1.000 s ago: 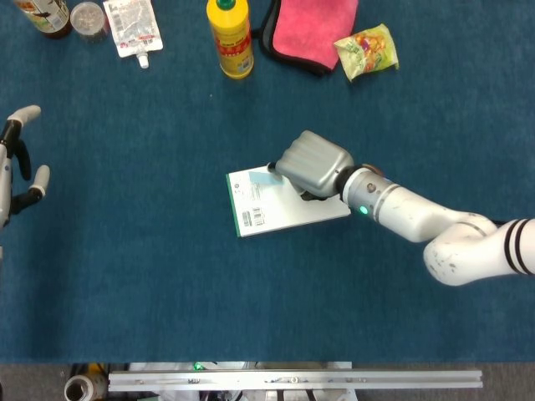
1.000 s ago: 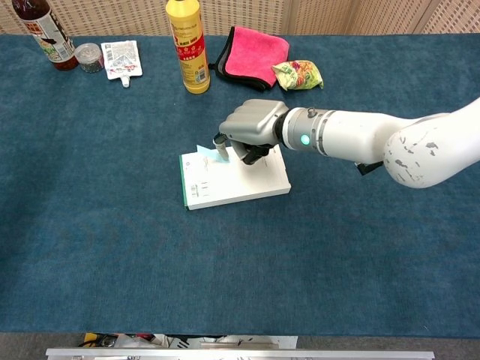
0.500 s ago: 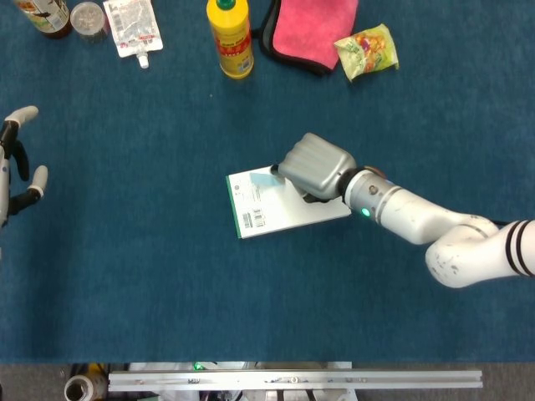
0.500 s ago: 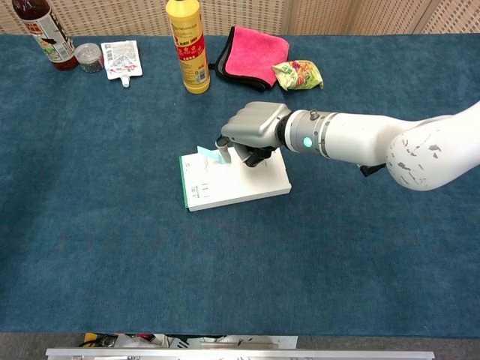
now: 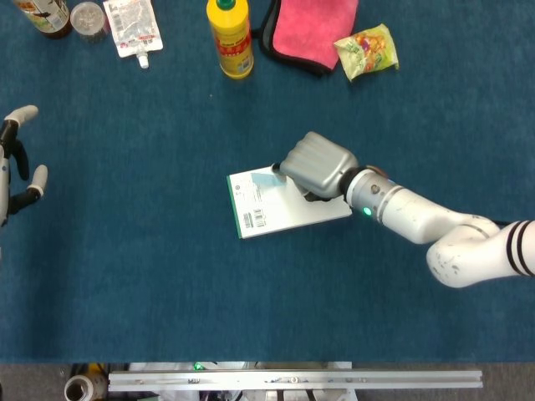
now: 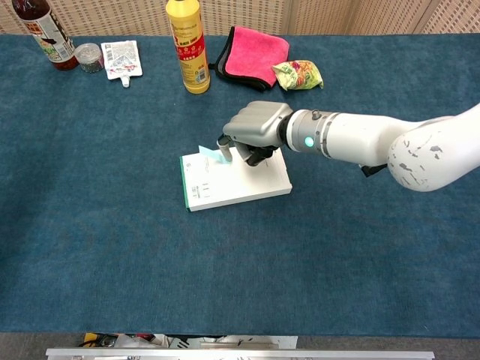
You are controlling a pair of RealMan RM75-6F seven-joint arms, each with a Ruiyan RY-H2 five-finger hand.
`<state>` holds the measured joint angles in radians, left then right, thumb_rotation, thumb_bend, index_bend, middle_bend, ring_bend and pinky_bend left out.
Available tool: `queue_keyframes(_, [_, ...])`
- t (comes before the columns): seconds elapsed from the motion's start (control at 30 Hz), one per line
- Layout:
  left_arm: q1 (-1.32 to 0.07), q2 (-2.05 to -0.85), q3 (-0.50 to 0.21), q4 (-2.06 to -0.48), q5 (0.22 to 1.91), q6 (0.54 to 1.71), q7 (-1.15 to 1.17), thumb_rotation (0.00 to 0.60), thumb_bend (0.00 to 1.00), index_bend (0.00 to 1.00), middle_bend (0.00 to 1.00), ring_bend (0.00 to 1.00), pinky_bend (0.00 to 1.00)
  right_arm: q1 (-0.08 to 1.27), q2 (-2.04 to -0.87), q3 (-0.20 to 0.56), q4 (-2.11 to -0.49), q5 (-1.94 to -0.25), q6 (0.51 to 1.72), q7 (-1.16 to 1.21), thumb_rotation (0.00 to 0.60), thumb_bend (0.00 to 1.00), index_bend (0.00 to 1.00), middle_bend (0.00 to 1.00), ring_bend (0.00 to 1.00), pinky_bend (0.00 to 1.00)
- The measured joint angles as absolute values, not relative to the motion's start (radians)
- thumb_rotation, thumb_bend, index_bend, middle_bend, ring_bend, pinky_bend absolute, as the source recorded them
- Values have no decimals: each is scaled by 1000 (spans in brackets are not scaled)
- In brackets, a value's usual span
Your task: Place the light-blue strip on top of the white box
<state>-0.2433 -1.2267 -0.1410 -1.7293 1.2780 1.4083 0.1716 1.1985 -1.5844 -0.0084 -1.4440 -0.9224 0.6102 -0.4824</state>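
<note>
The right hand is positioned over the far edge of the white box, fingers curled down and pinching the light-blue strip. The strip projects from the fingertips toward the desk's left edge, its free end lying on or just above the box's far-left corner; actual contact cannot be confirmed from either view. The strip's long axis runs roughly along the box's far edge.

The box lies flat near the centre of the desk, long axis left to right, slightly skewed.

Judgement: the strip is already above the box top, so the remaining step is lowering and release, with the fingers opening straight upward to avoid dragging the strip off.

The left hand rests at the desk's left edge, fingers apart, holding nothing, well apart from the box.
</note>
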Motion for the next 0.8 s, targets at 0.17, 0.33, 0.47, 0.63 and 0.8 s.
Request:
queue_keyframes(0.17, [-241, -1227, -141, -1725, 1279, 1406, 170, 600, 323, 205, 700, 718, 913, 1198, -1590, -4, -1437, -924, 613, -477, 493, 1000, 379, 1000, 1000, 1000])
queue_keyframes(0.33, [-242, -1224, -145, -1731, 1278, 1404, 170, 600, 323, 205, 700, 718, 913, 1199, -1597, -7, -1423, -924, 606, -479, 493, 1000, 379, 1000, 1000, 1000])
queue_keyframes(0.47, [-239, -1225, -144, -1729, 1279, 1405, 172, 600, 323, 205, 700, 718, 913, 1199, -1602, -8, -1419, -922, 609, -482, 494, 1000, 379, 1000, 1000, 1000])
queue_keyframes(0.63, [-238, -1223, -147, -1730, 1277, 1405, 168, 600, 323, 205, 700, 718, 913, 1194, -1596, -4, -1423, -927, 618, -477, 493, 1000, 379, 1000, 1000, 1000])
queue_keyframes(0.8, [-237, -1223, -147, -1732, 1280, 1405, 170, 600, 323, 205, 700, 717, 913, 1195, -1596, -9, -1423, -923, 615, -484, 494, 1000, 379, 1000, 1000, 1000])
